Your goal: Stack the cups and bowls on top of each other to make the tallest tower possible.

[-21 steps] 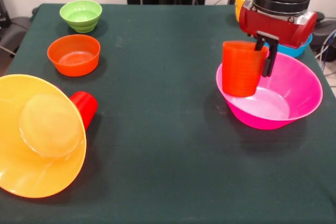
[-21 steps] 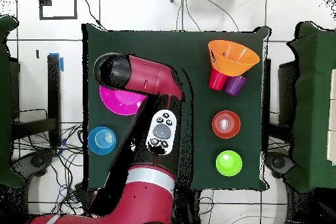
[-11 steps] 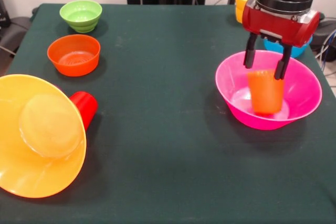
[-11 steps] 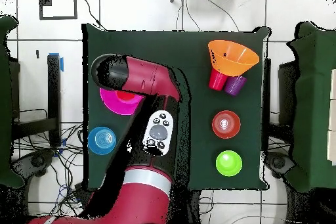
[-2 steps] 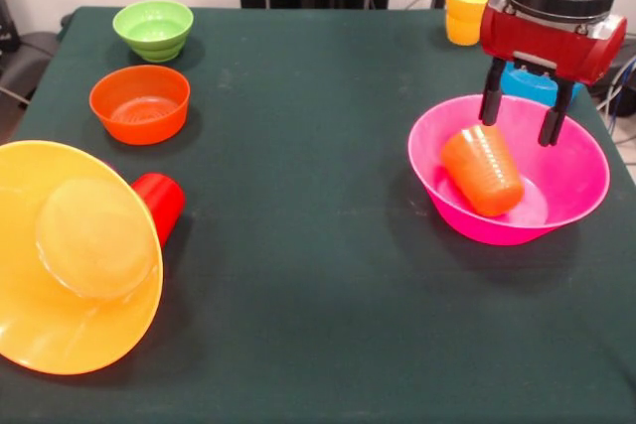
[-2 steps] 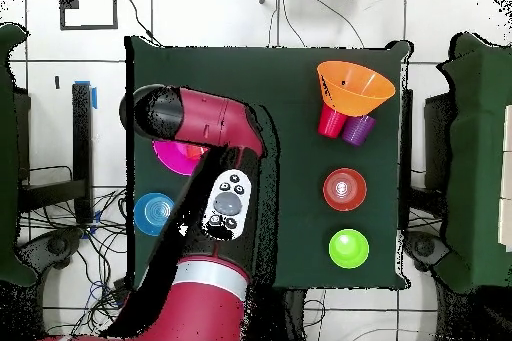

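Overhead, arm [image 6: 195,122] hides most of pink bowl [image 6: 172,160].

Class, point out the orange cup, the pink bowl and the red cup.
orange cup [image 5: 483,170], front view, its ribbed side.
pink bowl [image 5: 581,164], front view, inner wall.
red cup [image 5: 161,202], front view, its side.

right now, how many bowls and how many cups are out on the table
bowls: 5 (pink bowl, yellow-orange bowl, green bowl, orange bowl, blue bowl)
cups: 4 (red cup, orange cup, yellow cup, purple cup)
total: 9
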Controlling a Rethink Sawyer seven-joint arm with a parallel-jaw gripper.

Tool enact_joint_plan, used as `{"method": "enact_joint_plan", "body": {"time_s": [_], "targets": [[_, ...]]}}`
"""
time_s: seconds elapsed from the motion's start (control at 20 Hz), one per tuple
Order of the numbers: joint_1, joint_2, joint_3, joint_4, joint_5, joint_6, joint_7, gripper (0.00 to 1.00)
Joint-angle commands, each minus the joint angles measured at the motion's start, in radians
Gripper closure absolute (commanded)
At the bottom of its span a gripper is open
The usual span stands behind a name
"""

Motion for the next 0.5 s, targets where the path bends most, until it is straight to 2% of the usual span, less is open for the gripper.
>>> {"method": "enact_joint_plan", "body": {"time_s": [0.05,0.3,0.5], "targets": [[-0.002,-0.006,0.036,0.032,0.003,0.020,0.168,0.00],[-0.023,-0.027,0.041,0.035,-0.006,0.053,0.128,0.00],[-0.076,-0.062,0.057,0.083,-0.032,0.030,0.044,0.00]]}}
